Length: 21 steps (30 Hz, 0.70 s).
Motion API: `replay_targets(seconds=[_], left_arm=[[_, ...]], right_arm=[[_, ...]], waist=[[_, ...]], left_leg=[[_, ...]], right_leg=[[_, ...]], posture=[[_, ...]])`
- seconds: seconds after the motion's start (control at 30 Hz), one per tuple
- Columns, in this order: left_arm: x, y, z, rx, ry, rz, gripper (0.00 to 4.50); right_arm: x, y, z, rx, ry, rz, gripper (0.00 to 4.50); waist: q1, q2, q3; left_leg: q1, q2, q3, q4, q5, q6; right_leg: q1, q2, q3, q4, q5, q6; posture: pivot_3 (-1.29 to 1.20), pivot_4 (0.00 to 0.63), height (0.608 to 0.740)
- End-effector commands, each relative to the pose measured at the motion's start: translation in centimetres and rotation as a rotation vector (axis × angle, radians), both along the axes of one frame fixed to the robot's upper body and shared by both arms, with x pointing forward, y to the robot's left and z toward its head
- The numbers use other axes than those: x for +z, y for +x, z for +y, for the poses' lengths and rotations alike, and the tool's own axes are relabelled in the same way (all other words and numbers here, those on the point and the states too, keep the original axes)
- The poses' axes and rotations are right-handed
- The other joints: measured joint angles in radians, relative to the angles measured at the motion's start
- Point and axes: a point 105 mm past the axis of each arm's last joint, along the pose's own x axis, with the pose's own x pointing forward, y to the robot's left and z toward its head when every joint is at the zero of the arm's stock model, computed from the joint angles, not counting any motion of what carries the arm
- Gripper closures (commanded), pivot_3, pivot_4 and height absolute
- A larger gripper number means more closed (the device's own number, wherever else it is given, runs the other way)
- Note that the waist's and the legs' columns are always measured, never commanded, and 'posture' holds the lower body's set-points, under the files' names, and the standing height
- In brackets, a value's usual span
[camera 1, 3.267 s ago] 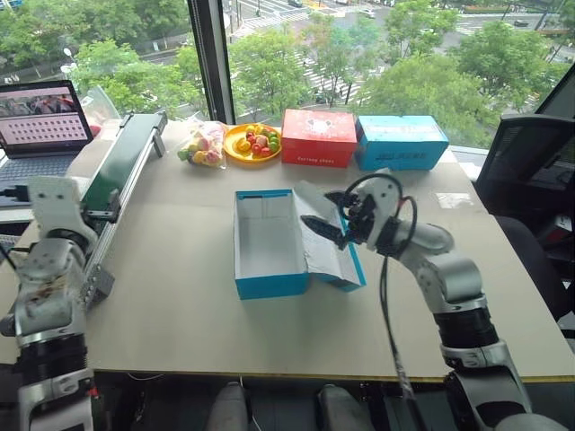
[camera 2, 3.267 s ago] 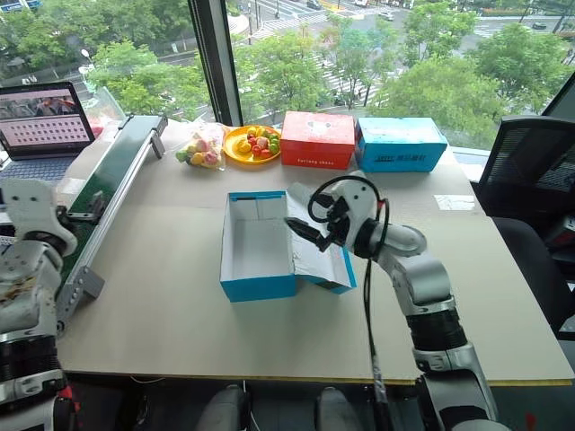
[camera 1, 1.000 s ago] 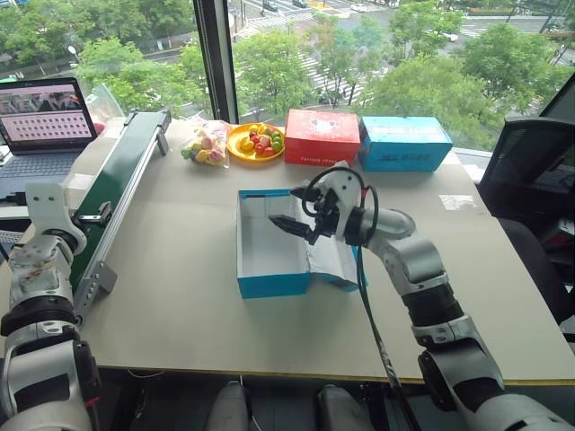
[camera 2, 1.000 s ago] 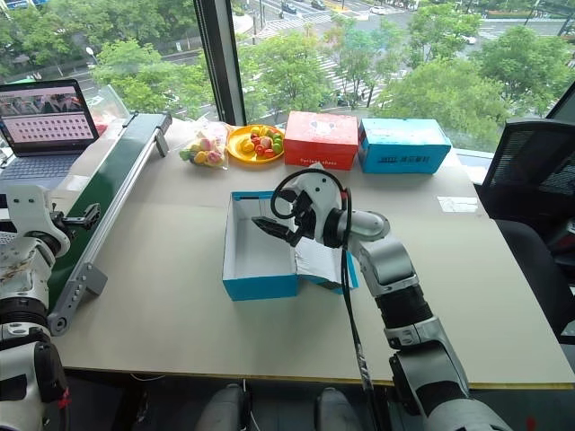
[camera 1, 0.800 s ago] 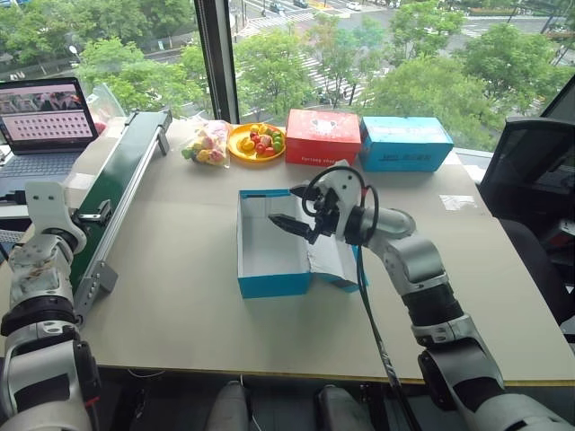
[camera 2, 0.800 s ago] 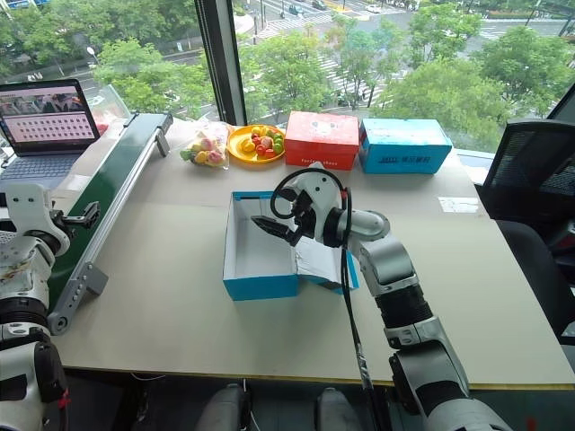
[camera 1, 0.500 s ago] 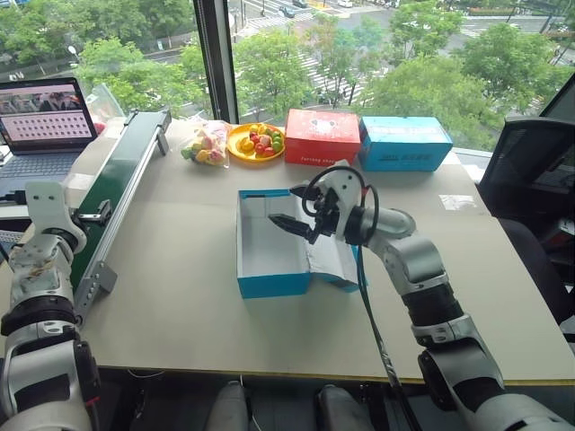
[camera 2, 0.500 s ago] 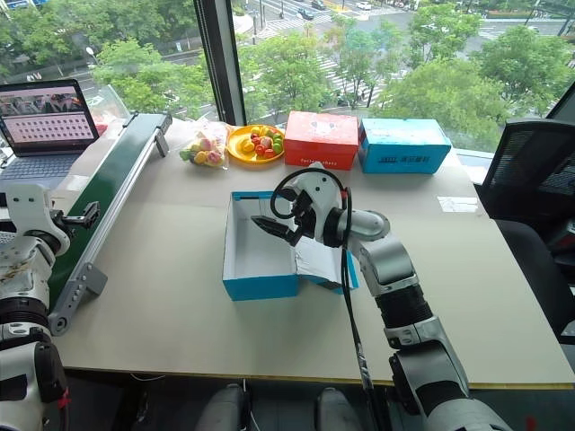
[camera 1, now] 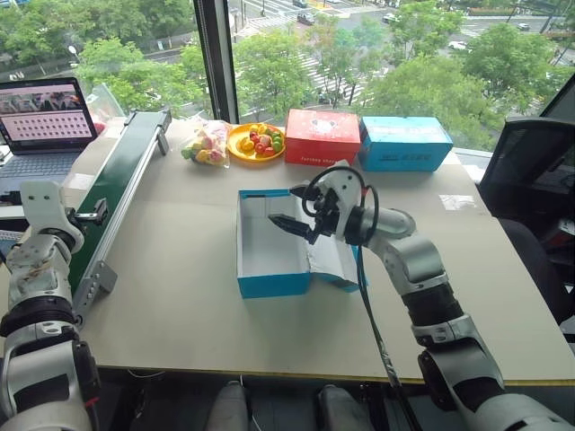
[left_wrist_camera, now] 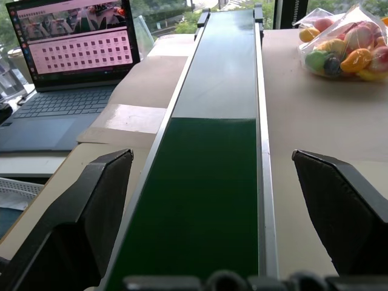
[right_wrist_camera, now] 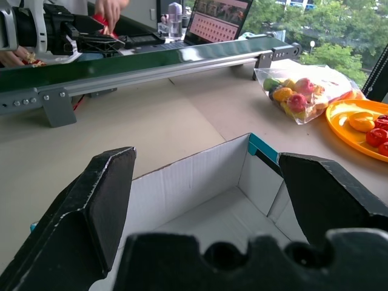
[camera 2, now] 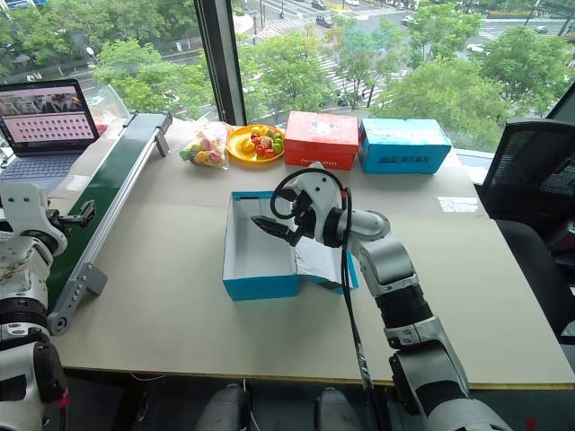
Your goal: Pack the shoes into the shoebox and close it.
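Your right gripper (camera 1: 289,224), two black fingers spread wide apart and holding nothing, hangs level over the open top of the bright blue cardboard shoebox (camera 1: 271,251), pointing across it toward your left. In your right wrist view the fingers (right_wrist_camera: 103,200) frame the box's white inside (right_wrist_camera: 206,200), which has nothing in it. The box's hinged flap lid (camera 1: 334,260) hangs open on the side nearer your right arm, leaning outward under your forearm.

Your left gripper (left_wrist_camera: 212,206) is also released, fingers wide, holding nothing; it points level along the long dark green conveyor belt with silver rails (left_wrist_camera: 215,151) at the left edge of the beige table (camera 1: 180,296). Beside the belt sits an open laptop with a grid on its screen (left_wrist_camera: 73,42).

At the far edge of the table you have a clear bag of coloured fruit (camera 1: 205,144), a yellow plate of fruit (camera 1: 254,142), a red box (camera 1: 322,136) and a lighter blue box (camera 1: 406,143), lined up well apart from the shoebox. In your right wrist view a person's hand (right_wrist_camera: 112,9) holds something red beyond the belt; you cannot tell what it is.
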Motion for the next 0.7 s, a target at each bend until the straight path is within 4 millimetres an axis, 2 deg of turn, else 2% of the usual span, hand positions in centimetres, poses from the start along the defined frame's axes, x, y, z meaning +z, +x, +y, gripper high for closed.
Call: replay_targets(seconds=[0.03,0.13,0.2,0.3,0.43,0.7], left_arm=[[2.02,-0.15,0.27,0.003,0.041,-0.066,0.0],[2.01,-0.19,0.27,0.002,0.076,-0.053,0.0],[1.99,-0.17,0.36,0.01,0.022,-0.075,0.0],[1.94,-0.04,0.07,-0.003,0.064,-0.058,0.0],[1.84,0.3,-0.31,-0.011,0.034,-0.068,0.0],[1.13,0.18,0.13,0.01,0.003,-0.062,0.0]], right_arm=[[1.84,-0.06,0.0,0.01,0.023,-0.07,0.05],[1.79,-0.1,-0.03,0.011,0.021,-0.069,0.05],[1.78,-0.1,-0.05,0.01,0.019,-0.07,0.05],[1.77,-0.1,-0.12,0.008,0.019,-0.072,0.05],[1.75,-0.14,-0.18,0.006,0.02,-0.072,0.05],[1.52,-0.19,-0.57,-0.001,0.021,-0.065,0.05]], waist=[[0.0,0.0,0.0],[0.0,0.0,0.0],[0.0,0.0,0.0],[0.0,0.0,0.0],[0.0,0.0,0.0],[0.0,0.0,0.0]], left_leg=[[0.0,0.0,0.0,0.0,0.0,0.0],[0.0,0.0,0.0,0.0,0.0,0.0],[0.0,0.0,0.0,0.0,0.0,0.0],[0.0,0.0,0.0,0.0,0.0,0.0],[0.0,0.0,0.0,0.0,0.0,0.0],[0.0,0.0,0.0,0.0,0.0,0.0]], right_leg=[[0.0,0.0,0.0,0.0,0.0,0.0],[0.0,0.0,0.0,0.0,0.0,0.0],[0.0,0.0,0.0,0.0,0.0,0.0],[0.0,0.0,0.0,0.0,0.0,0.0],[0.0,0.0,0.0,0.0,0.0,0.0],[0.0,0.0,0.0,0.0,0.0,0.0]], posture=[[0.0,0.15,0.74],[0.0,0.15,0.74],[0.0,0.15,0.74],[0.0,0.15,0.74],[0.0,0.15,0.74],[0.0,0.15,0.74]])
